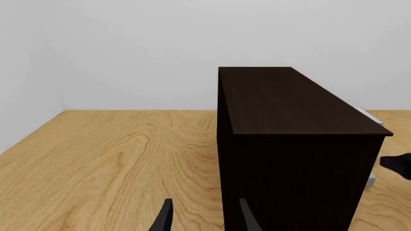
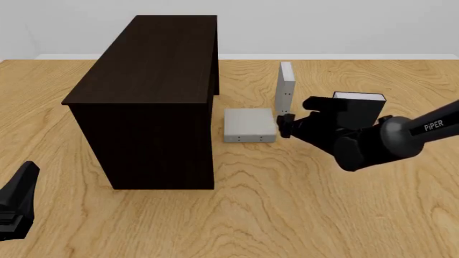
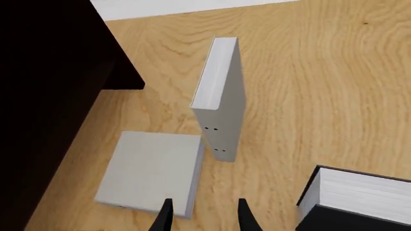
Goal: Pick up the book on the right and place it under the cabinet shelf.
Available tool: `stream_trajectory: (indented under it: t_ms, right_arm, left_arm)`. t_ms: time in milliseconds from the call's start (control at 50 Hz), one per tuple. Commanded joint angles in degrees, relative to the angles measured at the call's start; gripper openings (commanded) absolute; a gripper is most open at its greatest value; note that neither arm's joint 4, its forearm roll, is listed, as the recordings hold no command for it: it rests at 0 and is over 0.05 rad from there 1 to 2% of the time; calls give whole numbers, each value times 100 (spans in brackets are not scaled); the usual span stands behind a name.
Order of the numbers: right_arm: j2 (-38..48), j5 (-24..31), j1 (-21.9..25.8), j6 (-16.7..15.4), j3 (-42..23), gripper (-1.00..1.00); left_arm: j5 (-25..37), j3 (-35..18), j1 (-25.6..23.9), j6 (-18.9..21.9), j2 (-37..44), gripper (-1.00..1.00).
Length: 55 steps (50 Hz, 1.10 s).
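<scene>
The light grey book (image 2: 249,124) lies flat on the table just right of the dark cabinet shelf (image 2: 150,64), its dotted spine facing the camera. My right gripper (image 2: 285,125) is open and low at the book's right edge. In the right wrist view its fingertips (image 3: 165,217) hang over that edge of the book (image 3: 151,173), and the cabinet (image 3: 45,72) fills the side. My left gripper (image 2: 18,207) stays at the table's near left corner. It is open (image 1: 205,220) with nothing in it, close to the cabinet's end wall (image 1: 289,168).
A near-identical second grey book (image 2: 285,86) stands upright just behind the flat one, showing white pages (image 3: 215,72). A black-covered book (image 2: 360,107) stands behind my right wrist, its pages visible (image 3: 366,192). A white wall bounds the table's far edge.
</scene>
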Motion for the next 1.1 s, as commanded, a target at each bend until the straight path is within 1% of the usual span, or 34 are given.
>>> stream_trajectory:
  t_ms: [20,120,160,220,240,280,340,360,400,440,520,540,580,600,700,820,900,920,960,1100]
  right_arm:
    - [102,54,83,-240,-127,100]
    - [139,96,147,-304,-206,100]
    - [142,116,108,-399,-203,100]
    - [165,119,90,-442,-209,100]
    - [134,89,29,-552,-159,100]
    - [138,90,12,-582,-155,100]
    - [47,55,-59,-767,-78,100]
    - [60,61,-57,-741,-87,100]
    - [18,27,-86,-883,-53,100]
    - [15,27,-101,-943,-47,100]
    - [58,27,-121,-945,-52,100]
    - [53,10,-149,-994,-29,100]
    - [80,4,-129,-969,-51,100]
    - [74,-16,-149,-1020,-35,100]
    - [184,8,-103,-1068,-136,100]
    - [275,37,-153,-1266,-197,100]
    - [321,11,-152,-1296,-216,100]
    - [328,-9,-166,-1398,-218,100]
    - [401,40,-126,-1328,-311,100]
    - [652,149,-82,-1341,-552,100]
  left_arm:
    - [0,0,0,0,0,100]
    - [0,0,0,0,0,100]
    - [0,0,0,0,0,100]
    - [0,0,0,0,0,100]
    - [0,0,0,0,0,100]
    - [0,0,0,0,0,100]
    - [0,0,0,0,0,100]
    - [0,0,0,0,0,100]
    - [0,0,0,0,0,100]
    - [0,0,0,0,0,100]
    - [0,0,0,0,0,100]
    - [0,0,0,0,0,100]
    - [0,0,0,0,0,100]
    - [0,0,0,0,0,100]
    - [0,0,0,0,0,100]
    - [0,0,0,0,0,100]
    - [0,0,0,0,0,100]
    - [0,0,0,0,0,100]
    - [0,0,0,0,0,100]
    - [0,0,0,0,0,100]
